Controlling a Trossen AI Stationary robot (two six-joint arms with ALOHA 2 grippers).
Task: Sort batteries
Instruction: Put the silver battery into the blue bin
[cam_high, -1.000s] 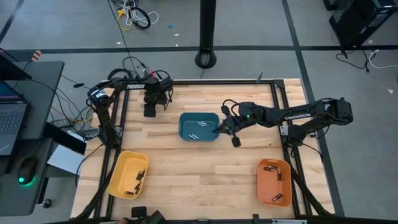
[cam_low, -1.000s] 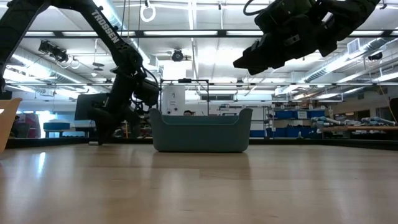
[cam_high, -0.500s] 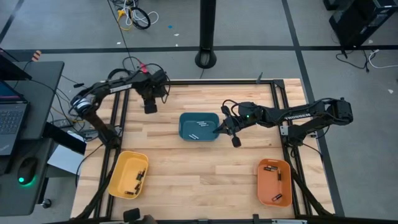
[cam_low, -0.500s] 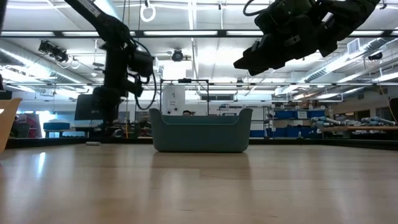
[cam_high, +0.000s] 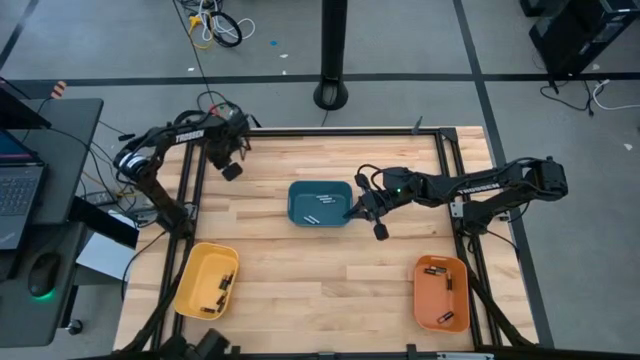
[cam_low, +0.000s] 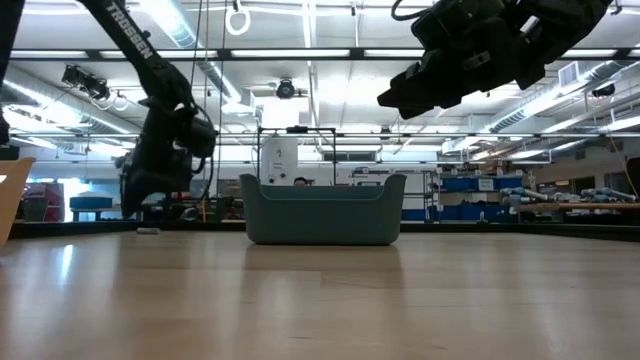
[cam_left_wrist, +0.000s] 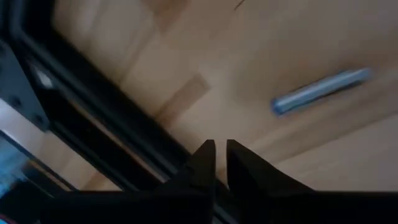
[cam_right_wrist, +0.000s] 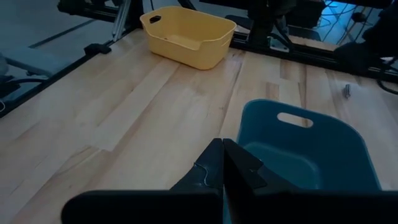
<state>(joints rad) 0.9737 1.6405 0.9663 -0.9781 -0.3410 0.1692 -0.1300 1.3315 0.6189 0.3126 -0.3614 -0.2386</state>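
The left gripper (cam_high: 231, 170) hangs near the upper left corner of the wooden table (cam_high: 330, 280) in the high view. Its wrist view is blurred; the two dark fingers (cam_left_wrist: 204, 163) stand nearly together with a thin slit between them and nothing visible in it, so whether they are fully closed cannot be told. A single battery (cam_left_wrist: 320, 91) lies on the bare wood at the right of that wrist picture, smeared into a silvery streak.

The right gripper (cam_high: 379, 229) sits at the right edge of the blue tray (cam_high: 320, 204) in the middle of the high view, its fingers pressed closed with nothing seen between them. About five batteries (cam_high: 314, 213) show as pale streaks inside the tray. More lie in the yellow tray (cam_high: 205, 281) at lower left and the orange tray (cam_high: 441, 292) at lower right, too small to count. From the low view the blue tray's wall hides its contents.
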